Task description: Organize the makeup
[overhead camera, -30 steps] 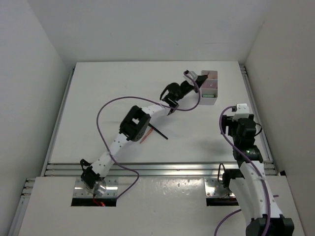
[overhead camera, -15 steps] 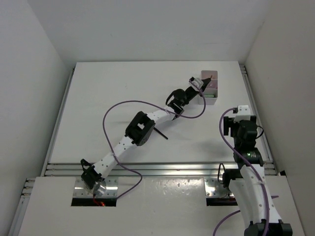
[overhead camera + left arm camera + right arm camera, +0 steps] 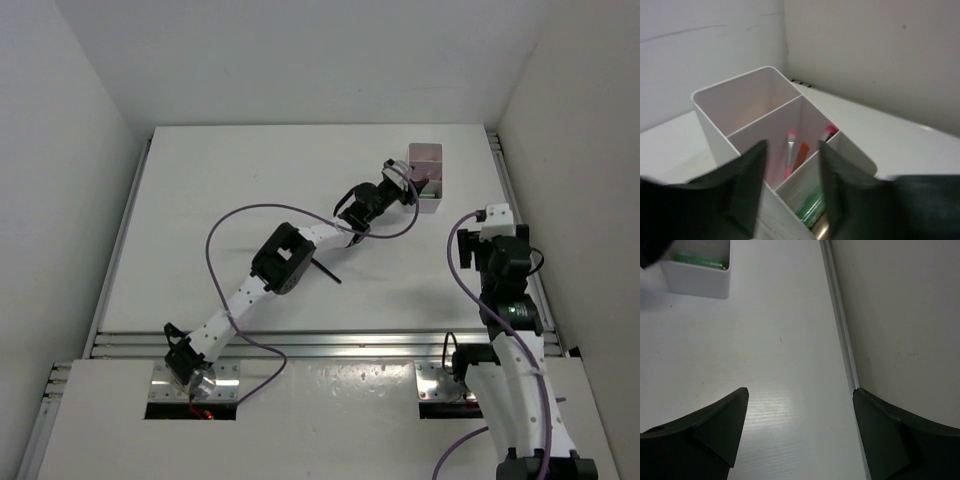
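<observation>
Left gripper (image 3: 792,146): shut a second ago, now parted and empty over box (image 3: 750,100), upper right of top view | brushes (image 3: 789,156) stand in middle compartment | green tubes (image 3: 810,210) in nearest | right gripper (image 3: 799,394): wide open, empty | brush (image 3: 325,270) lies mid-table (image 3: 200,200)

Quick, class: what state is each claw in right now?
Left claw: open, holding nothing, above the box.
Right claw: open, holding nothing.

The left arm (image 3: 232,303) and right arm (image 3: 516,372) are white with black joints and looping purple cables (image 3: 209,248).
</observation>
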Tool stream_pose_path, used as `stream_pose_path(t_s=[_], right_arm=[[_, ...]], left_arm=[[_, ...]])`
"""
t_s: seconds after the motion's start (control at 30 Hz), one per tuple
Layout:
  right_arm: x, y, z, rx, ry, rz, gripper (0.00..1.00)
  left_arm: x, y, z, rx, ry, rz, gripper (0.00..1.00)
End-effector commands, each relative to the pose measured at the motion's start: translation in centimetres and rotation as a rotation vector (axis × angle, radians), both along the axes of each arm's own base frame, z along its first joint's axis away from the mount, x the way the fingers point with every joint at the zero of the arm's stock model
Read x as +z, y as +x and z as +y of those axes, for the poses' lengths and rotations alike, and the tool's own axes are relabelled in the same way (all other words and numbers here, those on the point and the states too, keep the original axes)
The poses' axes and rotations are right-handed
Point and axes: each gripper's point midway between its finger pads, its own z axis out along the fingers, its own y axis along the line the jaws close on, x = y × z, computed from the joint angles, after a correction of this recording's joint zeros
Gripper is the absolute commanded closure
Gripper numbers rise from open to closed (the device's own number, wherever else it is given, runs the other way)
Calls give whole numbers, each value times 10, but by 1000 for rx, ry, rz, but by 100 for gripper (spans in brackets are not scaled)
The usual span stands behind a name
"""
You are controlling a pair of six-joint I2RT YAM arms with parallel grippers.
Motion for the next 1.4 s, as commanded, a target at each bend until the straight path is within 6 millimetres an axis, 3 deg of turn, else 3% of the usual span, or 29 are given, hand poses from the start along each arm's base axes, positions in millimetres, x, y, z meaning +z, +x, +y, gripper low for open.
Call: stream_pose_path(t_s=[0.0, 0.13, 0.17, 0.2, 0.23, 0.27, 0.3, 0.33, 0.37, 0.4, 0.43, 0.47, 0.5, 0.53, 0.57, 0.63, 0.67, 0.7, 0.77, 0.9, 0.93, 1.1, 1.27, 1.37], right_arm=[[45, 8, -1, 12, -24, -63, 14], [65, 21, 8, 65, -10, -72, 13], [59, 29, 13, 95, 4, -44, 13], [71, 35, 14, 105, 6, -69, 13], [70, 39, 20, 132, 29, -67, 12], [61, 47, 25, 153, 57, -37, 12], [69, 53, 33, 191, 77, -55, 12], [63, 59, 36, 203, 91, -37, 10], [59, 66, 45, 250, 115, -28, 10], [55, 68, 50, 253, 154, -23, 10], [49, 73, 51, 251, 175, -17, 10], [42, 76, 53, 247, 201, -12, 10], [31, 76, 60, 237, 254, -2, 12], [19, 73, 62, 219, 295, 9, 12], [21, 78, 65, 229, 309, -21, 12], [4, 75, 83, 284, 300, 3, 12], [1, 74, 88, 306, 287, 13, 12], [-5, 72, 91, 313, 283, 30, 12], [-18, 66, 103, 343, 283, 76, 12], [-32, 56, 113, 369, 300, 127, 13], [-32, 54, 119, 389, 296, 130, 13], [-35, 49, 125, 398, 310, 143, 14], [-24, 45, 119, 370, 298, 105, 14], [-22, 38, 117, 368, 293, 89, 14]], left_arm=[[99, -5, 11, -4, -59, -84, 37], [154, -3, 29, -10, -31, -132, 16], [189, -11, 35, -13, -40, -165, 12], [198, -7, 44, 9, 1, -163, 7], [209, -7, 51, 16, 28, -171, 4], [251, -19, 63, 26, 24, -207, 1], [263, -25, 70, 33, 51, -208, 0], [260, -22, 83, 67, 123, -178, 0], [239, -17, 100, 110, 189, -117, 0], [276, -36, 122, 138, 191, -129, 0], [252, -36, 142, 172, 298, -45, 0], [213, -34, 167, 235, 389, 56, 0], [202, -45, 182, 257, 445, 106, 0], [218, -62, 210, 290, 459, 127, 0], [163, -80, 232, 298, 604, 250, 0], [137, -108, 260, 289, 700, 319, 0], [135, -132, 276, 270, 742, 342, 0], [101, -149, 288, 251, 818, 399, 2], [66, -183, 300, 201, 913, 479, 7], [17, -212, 318, 190, 961, 652, 16], [15, -216, 325, 199, 957, 669, 17], [-29, -244, 341, 167, 1015, 767, 18], [-61, -251, 335, 139, 1016, 885, 19], [-72, -238, 334, 159, 1022, 882, 19]])
